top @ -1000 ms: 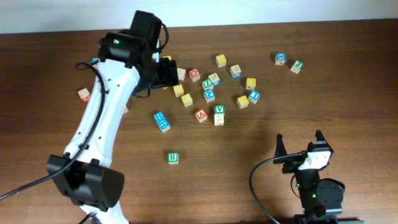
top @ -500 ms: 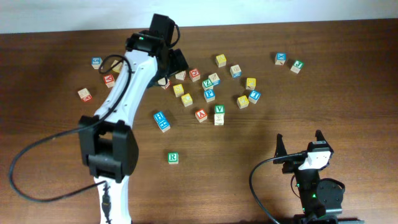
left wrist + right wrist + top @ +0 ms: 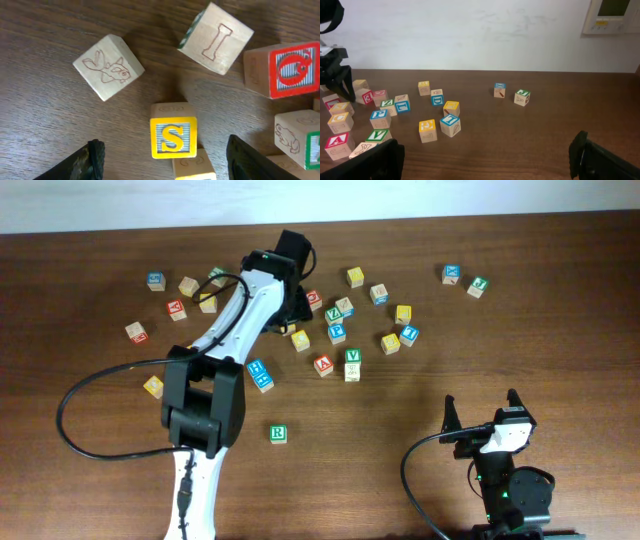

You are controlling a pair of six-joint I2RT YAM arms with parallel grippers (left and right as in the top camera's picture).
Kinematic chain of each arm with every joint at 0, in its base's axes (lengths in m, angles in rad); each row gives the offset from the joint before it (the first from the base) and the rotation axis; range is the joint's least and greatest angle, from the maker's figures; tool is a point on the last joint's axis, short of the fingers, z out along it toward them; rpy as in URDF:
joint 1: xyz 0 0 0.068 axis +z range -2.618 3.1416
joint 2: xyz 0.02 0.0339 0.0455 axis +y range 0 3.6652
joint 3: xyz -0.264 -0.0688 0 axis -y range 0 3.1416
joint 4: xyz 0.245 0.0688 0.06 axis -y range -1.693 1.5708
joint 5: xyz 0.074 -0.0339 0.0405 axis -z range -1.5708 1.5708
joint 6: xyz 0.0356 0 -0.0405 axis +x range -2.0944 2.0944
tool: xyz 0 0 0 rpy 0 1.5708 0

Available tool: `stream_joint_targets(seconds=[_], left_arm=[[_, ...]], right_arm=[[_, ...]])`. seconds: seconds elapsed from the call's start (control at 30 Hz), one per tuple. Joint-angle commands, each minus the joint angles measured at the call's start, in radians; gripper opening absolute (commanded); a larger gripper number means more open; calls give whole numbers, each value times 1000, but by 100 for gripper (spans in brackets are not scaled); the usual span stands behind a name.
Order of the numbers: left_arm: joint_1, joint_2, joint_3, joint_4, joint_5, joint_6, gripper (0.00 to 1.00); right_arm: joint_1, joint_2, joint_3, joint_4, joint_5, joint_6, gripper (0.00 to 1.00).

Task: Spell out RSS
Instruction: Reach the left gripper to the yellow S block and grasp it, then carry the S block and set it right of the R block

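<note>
While hanging above S (image 3: 173,136), holds left hand (image 3: 165,150) spread wide and empty, one finger to each side of S, neither touching it. Leaves right hand (image 3: 482,412) parked far from S, likewise spread and holding nothing. Puts R (image 3: 278,433) well apart from S, alone on bare worktop (image 3: 560,330). Shows only one S, with no second to be made out.

Judged as lining up for a grasp, not yet down.

Beware yellow block (image 3: 192,167) touching S on the side nearest the camera: could pinch both, or drag that block along, on closing at this angle. Beware frog block (image 3: 295,132) just beyond S toward the right finger: could land on it coming down, or shove it into S. Note fish block (image 3: 108,66) and I block (image 3: 215,37) past S on the far side, near but apart; likely safe unless overshooting. Could also twist S if off-centre at closure, spoiling the letter's facing.
</note>
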Motion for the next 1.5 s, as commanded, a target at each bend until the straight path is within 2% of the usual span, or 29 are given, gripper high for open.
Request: stream_joint_targets(seconds=[0.0,0.03,0.1,0.4,0.5,0.73,0.83,1.07,1.23,1.33,1.47], left_arm=[[4,34,1,1,-17,-15,69],[4,49,1,2,-14,-15,69],[4,71,1,2,-14,-15,61],[4,84,1,57,-14,-14,49],[4,85,1,66,-7,27,41],[4,84,1,72,-6,31,36],[4,84,1,72,-6,31,30],[4,79,24,52,20,31,25],[4,37,113,-36,61,32,24],[4,-51,121,-108,66,32,24],[-8,-151,121,-302,225,80,20]], right_arm=[[-6,-6,-5,-5,8,-6,98],[-6,-6,-5,-5,8,-6,98],[-6,-6,-5,-5,8,-6,98],[-6,-6,-5,-5,8,-6,98],[-6,-6,-5,-5,8,-6,98],[-6,-6,-5,-5,8,-6,98],[-6,-6,-5,-5,8,-6,98],[-6,-6,-5,-5,8,-6,98],[-6,-6,-5,-5,8,-6,98],[-6,-6,-5,-5,8,-6,98],[-6,-6,-5,-5,8,-6,98]])
